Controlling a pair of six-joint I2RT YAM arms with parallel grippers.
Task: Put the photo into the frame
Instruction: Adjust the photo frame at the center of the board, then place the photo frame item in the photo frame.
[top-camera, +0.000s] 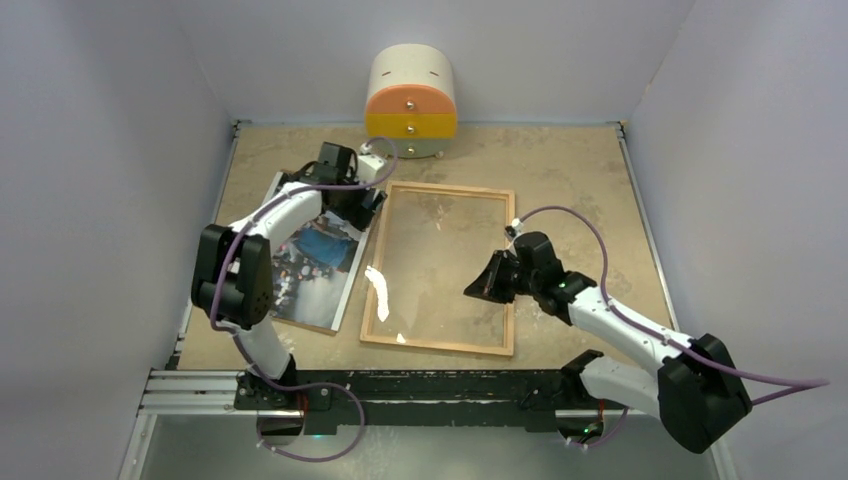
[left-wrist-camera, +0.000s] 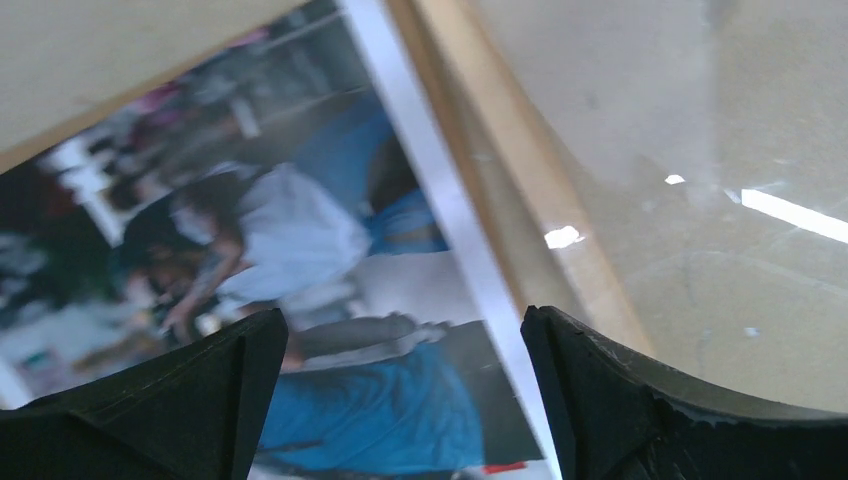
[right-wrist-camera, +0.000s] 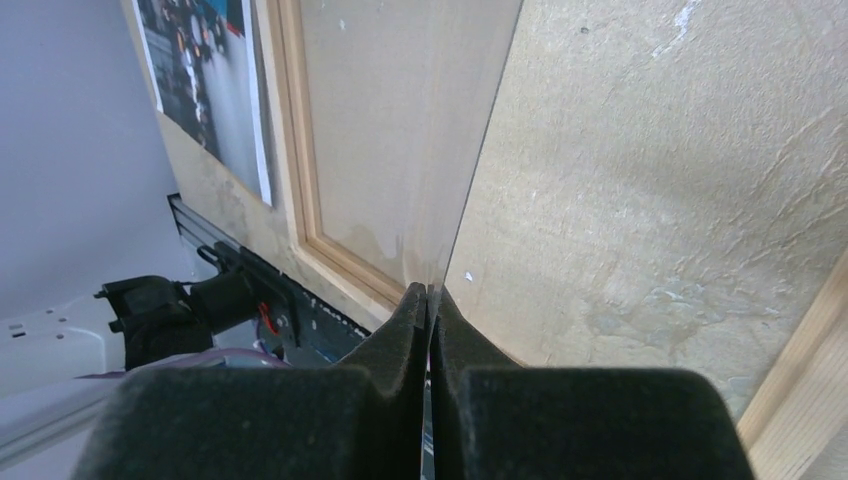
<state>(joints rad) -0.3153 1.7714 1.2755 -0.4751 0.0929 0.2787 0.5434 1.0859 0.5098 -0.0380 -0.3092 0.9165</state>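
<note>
no readable text, labels or numbers anywhere, print on the photo too blurred to read

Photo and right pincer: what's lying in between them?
The top view shows the left side of the wooden frame and the clear pane between the photo and the right pincer, which pinches that pane's edge.

photo blurred, partly under left arm

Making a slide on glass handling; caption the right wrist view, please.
Right gripper pinches the edge of the clear pane over the wooden frame; the photo lies beside it.
</note>
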